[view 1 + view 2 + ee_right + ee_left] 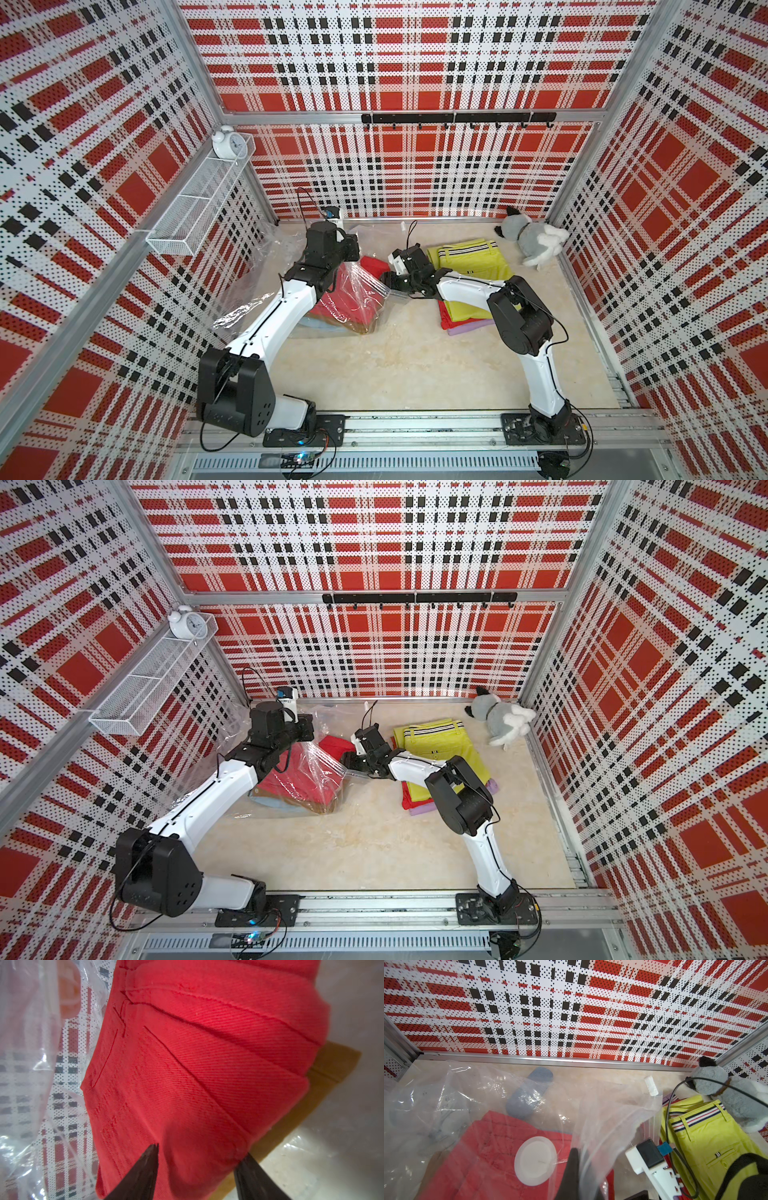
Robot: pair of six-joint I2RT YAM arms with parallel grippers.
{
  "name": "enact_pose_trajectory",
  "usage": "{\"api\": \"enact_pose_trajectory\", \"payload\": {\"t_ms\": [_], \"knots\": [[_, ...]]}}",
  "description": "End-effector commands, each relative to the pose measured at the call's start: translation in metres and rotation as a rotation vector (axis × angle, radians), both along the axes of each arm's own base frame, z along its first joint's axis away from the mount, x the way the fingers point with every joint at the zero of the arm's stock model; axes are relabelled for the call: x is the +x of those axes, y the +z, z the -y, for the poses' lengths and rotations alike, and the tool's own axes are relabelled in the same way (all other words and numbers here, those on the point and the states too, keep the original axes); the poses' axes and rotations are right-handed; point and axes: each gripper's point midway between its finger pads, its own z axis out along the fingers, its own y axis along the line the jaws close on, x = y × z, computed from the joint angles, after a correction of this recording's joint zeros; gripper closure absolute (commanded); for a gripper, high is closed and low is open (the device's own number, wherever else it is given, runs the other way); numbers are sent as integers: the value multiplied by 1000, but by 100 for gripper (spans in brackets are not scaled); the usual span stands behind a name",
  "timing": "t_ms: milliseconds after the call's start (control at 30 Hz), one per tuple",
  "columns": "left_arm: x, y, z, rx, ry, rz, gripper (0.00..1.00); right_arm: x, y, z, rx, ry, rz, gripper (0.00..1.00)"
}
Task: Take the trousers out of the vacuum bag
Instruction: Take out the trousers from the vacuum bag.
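In both top views the bag [249, 286] lies crumpled on the desk [415, 365], on the far left side. Inside it the red trousers [345, 301] sit on top of a mustard pair [362, 329] and a light blue pair [316, 326]. The left tool [347, 253] is above this pile, and the film rises in a peak toward it. The right tool [390, 283] points sideways at the bag's mouth, at the edge of the red pair. To the right, outside the bag, a yellow-green pair [436, 746] tops a stack [415, 804] that shows red and lilac edges, and the right arm passes over it. A plush toy [498, 721] lies in the far right corner.

In the left wrist view the left tool is clenched on a fold of the film. One dark finger [572, 1165] shows beside the white valve cap [535, 1160], which lies over the red pair.

In the right wrist view two fingers [143, 1169] stand apart with a thick fold of the red trousers between them. Whether they squeeze it I cannot tell. The mustard pair lies under the red, with film to one side.
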Motion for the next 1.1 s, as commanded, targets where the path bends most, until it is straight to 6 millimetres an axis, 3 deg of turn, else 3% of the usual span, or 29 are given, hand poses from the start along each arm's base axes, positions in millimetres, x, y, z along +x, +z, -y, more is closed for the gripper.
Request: {"api": "enact_pose_trajectory", "payload": {"t_ms": [0,167,433,600,733,967,1067], "knots": [[4,28,-8,-12,31,103,100,-3,5,-16,34,38,18,41],[5,27,-9,-11,34,101,100,-3,2,-21,50,44,10,45],[5,25,-11,-4,40,99,100,0,17,-23,82,44,39,80],[6,24,-13,-2,45,98,100,2,39,-21,85,49,86,92],[6,24,-14,-3,46,97,100,7,58,-12,59,34,129,96],[7,25,-16,-5,50,97,100,12,113,9,43,11,239,96],[7,24,-16,-7,50,96,100,16,122,22,25,-17,269,96]]}}
